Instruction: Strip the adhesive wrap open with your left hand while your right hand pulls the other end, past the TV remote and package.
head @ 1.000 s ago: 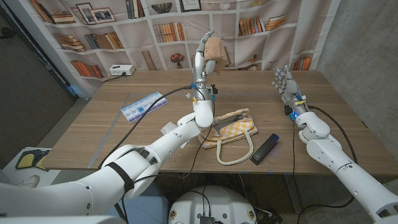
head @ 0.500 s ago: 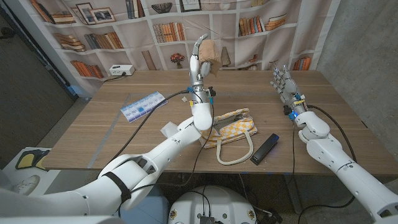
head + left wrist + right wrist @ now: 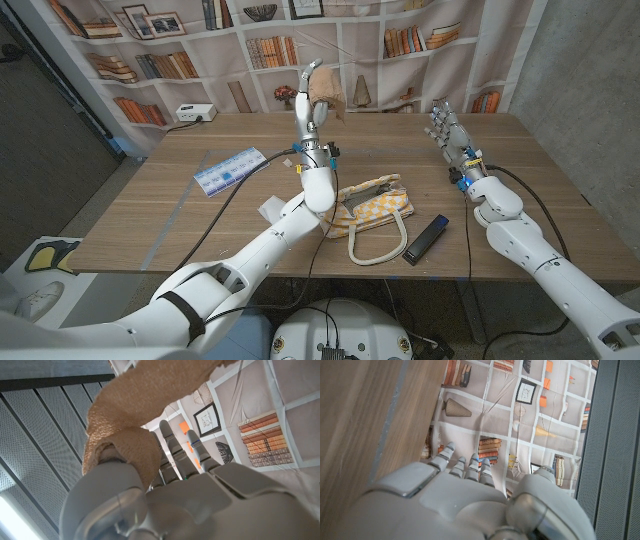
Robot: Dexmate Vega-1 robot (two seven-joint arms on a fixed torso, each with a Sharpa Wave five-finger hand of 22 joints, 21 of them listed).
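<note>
My left hand (image 3: 312,95) is raised high above the far middle of the table and holds a tan roll of adhesive wrap (image 3: 326,88). In the left wrist view the wrap (image 3: 135,425) drapes over that hand (image 3: 165,500), with a loose strip running off past the fingers. My right hand (image 3: 446,128) stands over the far right of the table, fingers apart and pointing forward, holding nothing; in its own wrist view the hand (image 3: 465,500) shows with nothing in it. The black TV remote (image 3: 426,238) lies near the front edge. The blue-and-white package (image 3: 231,169) lies at the left.
A yellow-checked cloth bag (image 3: 372,212) with cream handles lies in the middle of the table (image 3: 520,190), just left of the remote. A small white slip (image 3: 271,209) lies beside my left forearm. A bookshelf backdrop stands behind the table. A white power strip (image 3: 195,114) sits at the back left.
My left hand has swung to the left with the wrap and tilted that way. My right hand has shifted slightly left and farther back, still apart from the wrap.
</note>
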